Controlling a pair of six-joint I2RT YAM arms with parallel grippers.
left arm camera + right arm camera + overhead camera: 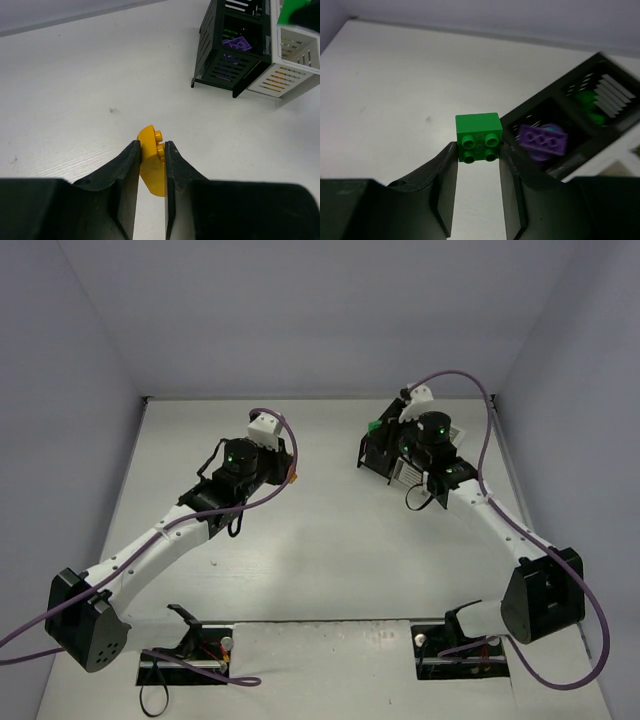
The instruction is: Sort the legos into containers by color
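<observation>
Left claw (151, 149): fingers pressed together on a yellow-orange rounded plastic brick (151, 172), which pokes out past the fingertips with its studs facing right.
Yellow brick's place: over the bare white table (75, 90), well apart from the bins; it is held clear of the table.
Right claw (478, 150): clamped on a green square four-stud plastic brick (478, 129), studs towards the camera.
Green brick's place: just beside the black slatted bin (215, 65), which is joined to the white slatted bin (295, 70).
In the black bin: a flat purple brick (542, 139).
Hard to make out: green pieces in the neighbouring black compartment are blurred; in the top view both claws sit hidden beneath their wrists.
</observation>
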